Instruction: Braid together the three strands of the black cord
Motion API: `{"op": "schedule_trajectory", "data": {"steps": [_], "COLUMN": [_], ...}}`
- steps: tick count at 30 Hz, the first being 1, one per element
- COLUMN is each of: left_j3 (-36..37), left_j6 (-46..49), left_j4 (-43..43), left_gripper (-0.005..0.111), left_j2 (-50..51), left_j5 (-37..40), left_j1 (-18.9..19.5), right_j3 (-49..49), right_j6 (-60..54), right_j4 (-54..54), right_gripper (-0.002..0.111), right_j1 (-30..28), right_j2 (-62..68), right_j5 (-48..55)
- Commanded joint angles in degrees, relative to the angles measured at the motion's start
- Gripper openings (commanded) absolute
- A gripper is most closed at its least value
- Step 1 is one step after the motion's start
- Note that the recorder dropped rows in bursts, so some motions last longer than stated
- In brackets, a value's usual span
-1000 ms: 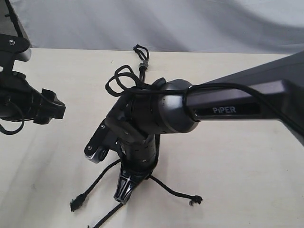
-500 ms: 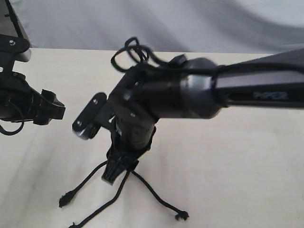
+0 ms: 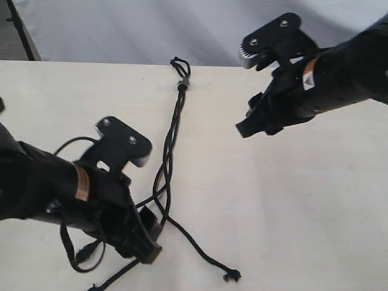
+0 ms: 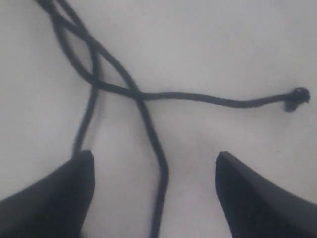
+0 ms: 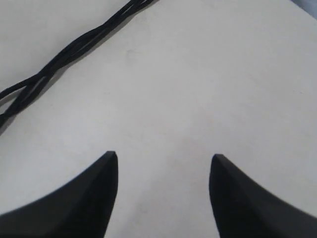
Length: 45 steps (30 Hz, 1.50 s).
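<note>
High exterior, close wrists; shared cord (image 3: pixel 171 130)

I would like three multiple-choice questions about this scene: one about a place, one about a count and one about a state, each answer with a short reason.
1. Where is the loop of the black cord?
A. At the table edge next to the grey backdrop
B. In the middle of the table
C. Hanging off the table

2. How many strands show a knotted end in the left wrist view?
A. None
B. One
C. Three

3. What is the state of the right gripper?
A. Shut on a strand
B. Shut on nothing
C. Open, holding nothing

Answers: 1 A, the loop lies at the edge just below the backdrop; 2 B, only one knotted end is in that picture; 3 C, its jaws stand apart over bare table.
</note>
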Motion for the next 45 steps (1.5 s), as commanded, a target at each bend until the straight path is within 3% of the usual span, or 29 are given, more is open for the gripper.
{"op": "schedule_trajectory", "data": {"steps": [1, 13, 16, 20, 36, 45], "left_j3": [0.41, 0.41, 0.41, 0.41, -8.65, -9.35], "left_j6": [0.12, -1.12, -1.12, -0.75, 2.34, 1.91], "left_j4": [-0.76, -0.79, -0.79, -0.79, 4.26, 14.69], "left_gripper": [0.065, 0.062, 0.042, -0.001, 0.001, 0.001], "left_j2": [6.33, 18.5, 19.34, 19.34, 14.43, 14.43], "left_j5": [-2.95, -6.71, -6.85, -6.85, 5.74, 9.76], "left_j1": [-4.75, -5.25, -5.25, -5.25, -5.05, -5.05], "right_j3": [3.75, 4.55, 4.55, 4.55, 4.55, 4.55], "right_j6": [0.55, 0.68, 0.68, 0.68, 0.68, 0.79], "right_j4": [0.17, 0.17, 0.17, 0.17, 0.28, 0.4], "right_gripper": [0.053, 0.053, 0.053, 0.053, 0.053, 0.053], "right_j1": [-4.28, -4.57, -4.57, -4.57, -4.57, -4.57], "right_j2": [-2.67, -2.66, -2.66, -2.66, -2.66, -2.66], "right_j5": [-5.61, -10.4, -10.4, -10.4, -10.39, -10.39]}}
